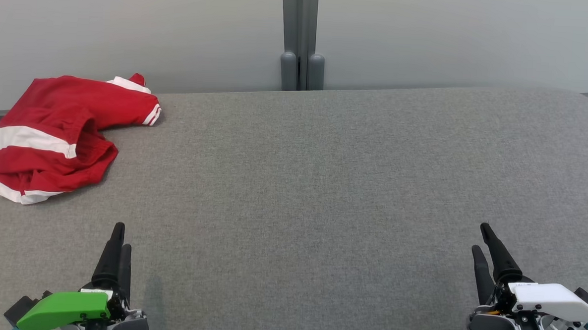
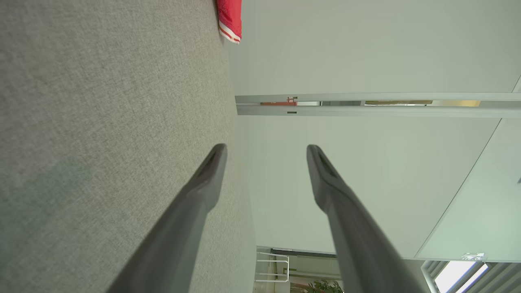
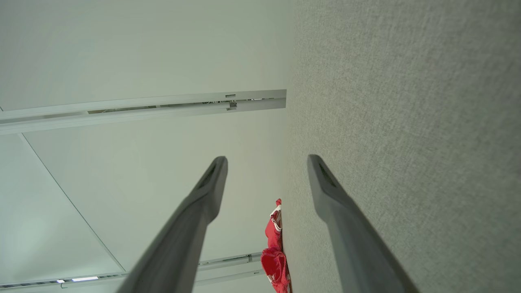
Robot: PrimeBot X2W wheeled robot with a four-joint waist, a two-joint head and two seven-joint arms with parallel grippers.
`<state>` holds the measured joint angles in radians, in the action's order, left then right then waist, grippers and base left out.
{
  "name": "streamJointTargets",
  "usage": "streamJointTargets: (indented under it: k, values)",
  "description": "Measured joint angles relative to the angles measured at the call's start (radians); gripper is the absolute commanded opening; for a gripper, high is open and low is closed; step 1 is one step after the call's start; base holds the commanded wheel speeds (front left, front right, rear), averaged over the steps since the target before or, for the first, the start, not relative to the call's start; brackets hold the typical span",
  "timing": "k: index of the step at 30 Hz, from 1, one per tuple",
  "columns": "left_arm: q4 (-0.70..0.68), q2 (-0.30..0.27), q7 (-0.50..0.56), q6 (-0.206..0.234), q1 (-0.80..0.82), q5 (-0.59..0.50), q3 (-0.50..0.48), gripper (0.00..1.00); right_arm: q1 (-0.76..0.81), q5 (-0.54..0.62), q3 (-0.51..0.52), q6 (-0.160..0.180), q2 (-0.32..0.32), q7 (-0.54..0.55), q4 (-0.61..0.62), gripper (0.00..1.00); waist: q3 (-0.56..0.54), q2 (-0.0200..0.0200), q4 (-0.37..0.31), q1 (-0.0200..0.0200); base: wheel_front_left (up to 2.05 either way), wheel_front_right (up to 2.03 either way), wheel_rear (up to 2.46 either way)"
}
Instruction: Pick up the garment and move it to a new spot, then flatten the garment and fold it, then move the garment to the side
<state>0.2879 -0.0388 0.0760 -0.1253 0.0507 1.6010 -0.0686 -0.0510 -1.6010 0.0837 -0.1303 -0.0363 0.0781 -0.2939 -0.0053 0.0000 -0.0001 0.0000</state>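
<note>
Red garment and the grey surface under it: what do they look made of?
Garment: probably thin knit sports fabric, matte red with white stripes; it slumps in soft folds. Surface: looks like a woven grey cloth or felt covering, matte; a fine speckled weave shows up close.

Lower left: left gripper (image 1: 122, 236), two long dark tapered fingers under a green plastic wrist cover (image 1: 64, 309), tips pointing forward, jaws spread wide, nothing between them. Lower right: right gripper (image 1: 480, 236), same dark fingers, white plastic wrist cover (image 1: 551, 300), likewise spread and empty.
</note>
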Motion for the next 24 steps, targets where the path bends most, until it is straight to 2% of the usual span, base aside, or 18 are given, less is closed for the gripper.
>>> streamJointTargets:
  k: [9, 24]
  values:
    - [-0.032, 0.0, -0.042, 0.028, -0.01, -0.083, 0.037, 1.0, 0.009, 0.068, -0.009, 0.0, 0.0, -0.041, 0.016, 1.0, -0.009, 0.0, 0.0, 0.0, 0.0, 0.0, 0.0]
    - [-0.087, -0.001, -0.1, 0.092, -0.015, -0.326, 0.109, 1.0, 0.029, 0.328, -0.018, 0.0, -0.002, -0.101, 0.075, 1.0, -0.015, 0.0, -0.001, 0.0, 0.0, 0.0, 0.0]
